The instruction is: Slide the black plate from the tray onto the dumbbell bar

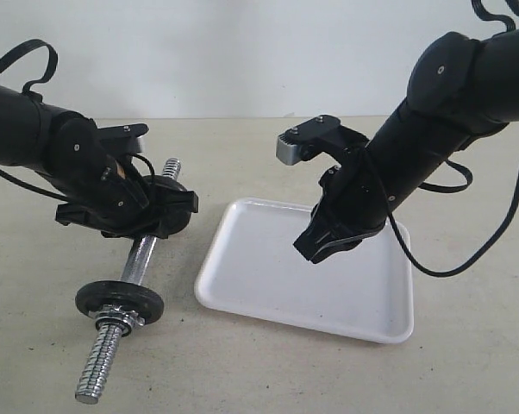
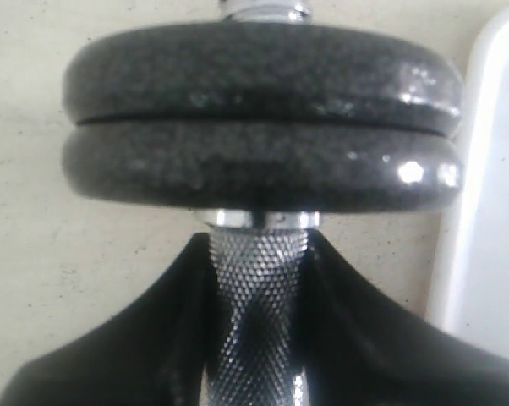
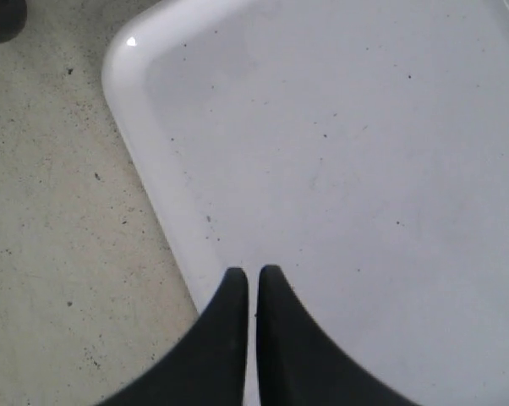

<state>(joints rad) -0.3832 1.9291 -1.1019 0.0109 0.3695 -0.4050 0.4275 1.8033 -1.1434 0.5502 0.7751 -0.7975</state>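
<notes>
Pinching dumbbell bar (image 1: 140, 257) knurl in left gripper (image 2: 259, 279), with right gripper (image 3: 254, 283) shut empty; treat black plate (image 2: 263, 72) as heavy, rigid, grab rim

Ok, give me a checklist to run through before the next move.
1. Left gripper clamped on the dumbbell bar: ok.
2. Outer black plate on the bar, against the inner disc: ok.
3. Tray shows no plate on it: ok.
4. Right gripper shut, empty, above the tray: ok.
5. Outer black plate locked in place: cannot tell.
</notes>
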